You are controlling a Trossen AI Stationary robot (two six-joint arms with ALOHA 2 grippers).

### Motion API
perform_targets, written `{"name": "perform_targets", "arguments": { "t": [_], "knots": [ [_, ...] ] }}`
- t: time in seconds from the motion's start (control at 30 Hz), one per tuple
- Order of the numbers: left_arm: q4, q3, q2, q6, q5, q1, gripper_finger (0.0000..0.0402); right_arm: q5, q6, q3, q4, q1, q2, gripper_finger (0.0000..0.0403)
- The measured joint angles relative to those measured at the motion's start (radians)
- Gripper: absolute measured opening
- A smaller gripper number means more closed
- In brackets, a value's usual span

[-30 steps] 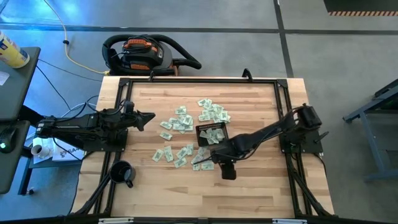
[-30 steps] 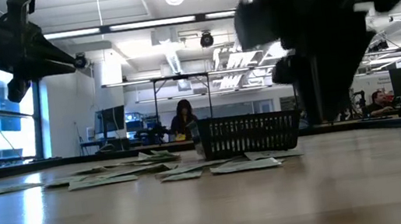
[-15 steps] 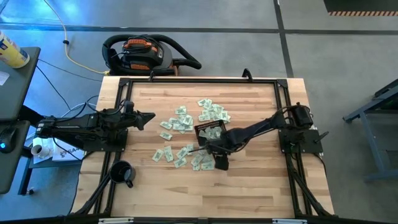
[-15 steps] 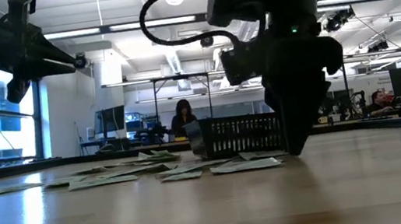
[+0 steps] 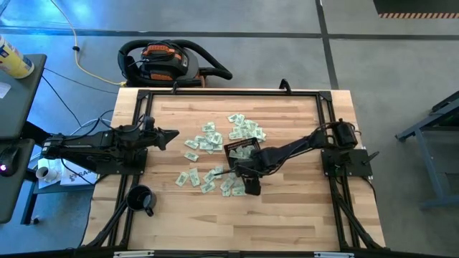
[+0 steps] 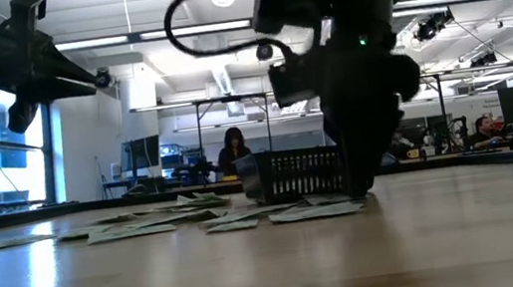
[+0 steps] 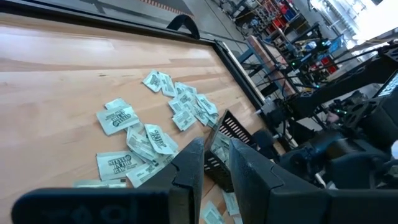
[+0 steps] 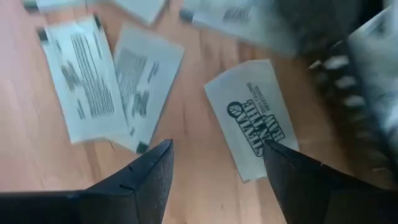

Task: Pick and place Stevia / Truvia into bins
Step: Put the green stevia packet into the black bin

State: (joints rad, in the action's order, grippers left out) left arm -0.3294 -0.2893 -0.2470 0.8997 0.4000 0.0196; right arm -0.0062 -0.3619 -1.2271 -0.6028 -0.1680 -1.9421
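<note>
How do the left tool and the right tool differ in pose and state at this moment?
The left tool hangs clear of the sachets at the table's left side; the right tool is down among the sachets beside the black basket. The left tool's fingers stand a narrow gap apart, the right tool's fingers spread wide, straddling bare wood by a printed sachet. Neither holds anything.

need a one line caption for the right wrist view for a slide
Right gripper hovers low over the wooden table, fingers open beside a face-up Stevia sachet.

Two dark, cabled arms (image 5: 287, 152)
</note>
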Motion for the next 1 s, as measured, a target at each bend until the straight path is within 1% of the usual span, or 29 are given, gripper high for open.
{"name": "perform_targets", "arguments": {
  "t": [0.07,0.17,0.37,0.5,0.7,0.87,1.0],
  "knots": [
    [-0.009,0.000,0.000,0.000,0.000,0.000,0.0111,-0.041,-0.002,-0.001,0.001,0.000,-0.005,0.0238],
    [-0.017,0.000,0.000,0.003,0.000,0.000,0.0111,-0.068,-0.028,-0.006,-0.018,-0.014,-0.005,0.0237],
    [-0.020,0.000,0.000,0.003,0.004,0.000,0.0111,-0.076,-0.108,-0.020,-0.151,-0.067,0.003,0.0228],
    [-0.024,0.000,0.000,-0.004,0.010,0.000,0.0111,-0.044,-0.110,-0.057,-0.192,-0.105,0.003,0.0218],
    [-0.026,0.000,0.000,-0.005,0.011,0.000,0.0111,0.090,-0.107,-0.098,-0.206,-0.130,0.006,0.0205],
    [-0.026,0.000,0.000,-0.005,0.010,0.000,0.0111,0.101,-0.108,-0.053,-0.188,-0.124,0.007,0.0208],
    [-0.026,0.000,0.000,-0.005,0.010,0.000,0.0111,0.077,-0.109,-0.002,-0.133,-0.102,0.007,0.0211]
  ]
}}
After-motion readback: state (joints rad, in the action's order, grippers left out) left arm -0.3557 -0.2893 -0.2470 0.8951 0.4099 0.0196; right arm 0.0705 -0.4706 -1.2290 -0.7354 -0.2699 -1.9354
